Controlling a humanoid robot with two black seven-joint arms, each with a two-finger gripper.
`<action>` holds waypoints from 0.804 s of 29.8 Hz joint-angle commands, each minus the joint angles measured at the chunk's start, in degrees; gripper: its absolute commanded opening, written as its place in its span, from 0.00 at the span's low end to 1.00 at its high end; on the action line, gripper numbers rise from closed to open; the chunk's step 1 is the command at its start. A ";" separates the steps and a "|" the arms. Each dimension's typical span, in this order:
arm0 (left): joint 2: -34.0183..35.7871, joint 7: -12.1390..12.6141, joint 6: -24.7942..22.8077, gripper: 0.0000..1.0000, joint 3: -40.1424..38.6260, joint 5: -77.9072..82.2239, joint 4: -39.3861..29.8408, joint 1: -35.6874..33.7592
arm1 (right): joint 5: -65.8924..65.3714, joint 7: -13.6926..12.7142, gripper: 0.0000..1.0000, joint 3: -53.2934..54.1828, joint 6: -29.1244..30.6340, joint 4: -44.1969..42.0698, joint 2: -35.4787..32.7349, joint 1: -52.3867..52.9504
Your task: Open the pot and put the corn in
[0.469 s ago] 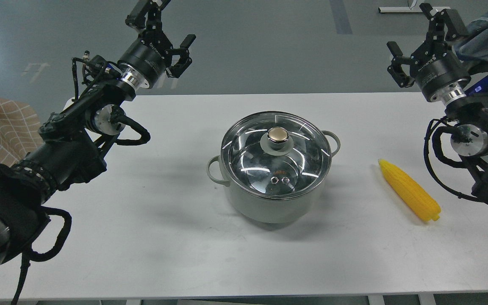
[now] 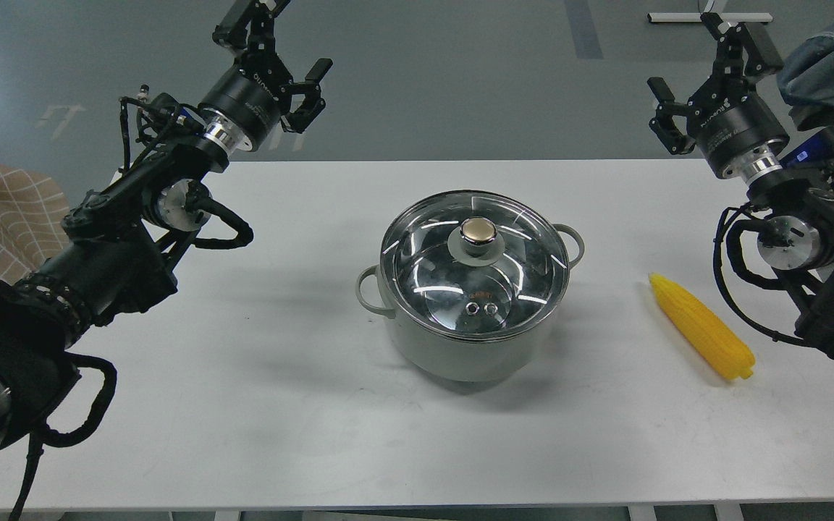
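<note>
Glossy glass lid [image 2: 475, 269], matt pot [image 2: 453, 354]

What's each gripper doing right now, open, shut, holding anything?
Left gripper: open, empty, raised above the table's far left edge.
Right gripper: open, empty, raised at far right, away from the corn and the pot.

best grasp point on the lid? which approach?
Take the lid by its brass knob, probably from straight above with the pincer fingers straddling it. The knob stands upright at the centre, the only jutting part; the glass is domed and the rim sits flush on the pot, leaving no edge to pinch.
</note>
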 commanded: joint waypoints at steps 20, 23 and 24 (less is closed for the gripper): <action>-0.48 -2.86 0.01 0.98 -0.01 -0.61 -0.37 0.83 | 0.08 0.00 1.00 -0.12 0.26 0.10 -0.14 -0.87; -1.10 -4.50 0.01 0.98 0.08 -0.52 -0.55 0.65 | -0.01 0.00 1.00 -0.21 0.26 0.01 -0.49 -0.87; -1.10 -4.50 0.01 0.98 0.17 -0.17 -0.55 0.39 | -0.01 0.00 1.00 -0.47 0.26 -0.16 -0.66 -0.87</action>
